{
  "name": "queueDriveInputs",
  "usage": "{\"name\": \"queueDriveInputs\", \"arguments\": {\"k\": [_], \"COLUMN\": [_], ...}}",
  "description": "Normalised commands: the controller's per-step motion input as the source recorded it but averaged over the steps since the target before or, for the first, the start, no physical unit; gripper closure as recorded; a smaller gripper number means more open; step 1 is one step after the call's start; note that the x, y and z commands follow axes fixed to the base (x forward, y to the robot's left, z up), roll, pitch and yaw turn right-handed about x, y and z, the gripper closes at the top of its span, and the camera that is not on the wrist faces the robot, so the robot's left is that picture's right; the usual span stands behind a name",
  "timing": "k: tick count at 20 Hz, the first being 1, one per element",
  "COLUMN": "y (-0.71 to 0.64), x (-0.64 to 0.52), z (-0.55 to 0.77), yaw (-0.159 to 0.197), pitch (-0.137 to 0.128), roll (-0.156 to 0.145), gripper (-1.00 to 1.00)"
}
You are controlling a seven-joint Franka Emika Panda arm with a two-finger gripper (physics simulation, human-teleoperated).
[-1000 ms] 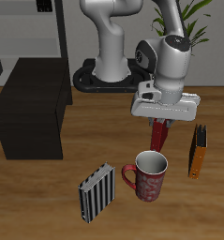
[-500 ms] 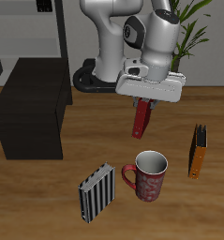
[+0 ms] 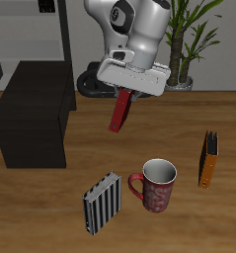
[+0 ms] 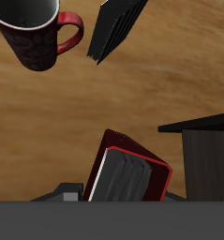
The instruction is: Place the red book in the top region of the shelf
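My gripper (image 3: pixel 127 93) is shut on the red book (image 3: pixel 120 113), which hangs tilted below it, well above the table. In the wrist view the red book (image 4: pixel 127 173) shows its dark-red cover and dark grey page edges between the fingers. The shelf (image 3: pixel 33 114), a dark boxy wooden unit with a flat top, stands on the table to the side of the book; the gripper is higher than its top and apart from it. A corner of the shelf (image 4: pixel 207 155) shows in the wrist view.
A red mug (image 3: pixel 156 185) and a black-and-white striped book (image 3: pixel 102 202) stand near the table's front edge. An orange-and-black book (image 3: pixel 208 158) stands beside the mug. A pale grey rack (image 3: pixel 31 30) and a plant (image 3: pixel 194 35) are at the back.
The gripper has risen with the red book and carried it from behind the mug toward the shelf. The book now hangs tilted.
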Motion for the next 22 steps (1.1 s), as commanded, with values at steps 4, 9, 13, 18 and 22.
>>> {"name": "queueDriveInputs", "arguments": {"k": [4,9,13,18,22], "y": [-0.57,-0.5,-0.5,-0.34,-0.04], "x": [-0.19,-0.19,-0.19,-0.05,0.06], "z": [0.19,0.14,0.2,0.2,0.26], "yaw": [0.043,0.04,0.031,0.037,0.023], "pitch": [-0.023,-0.01,-0.019,-0.016,-0.028], "roll": [-0.133,-0.115,-0.121,-0.11,-0.053], "gripper": [1.0,1.0,1.0,1.0,1.0]}}
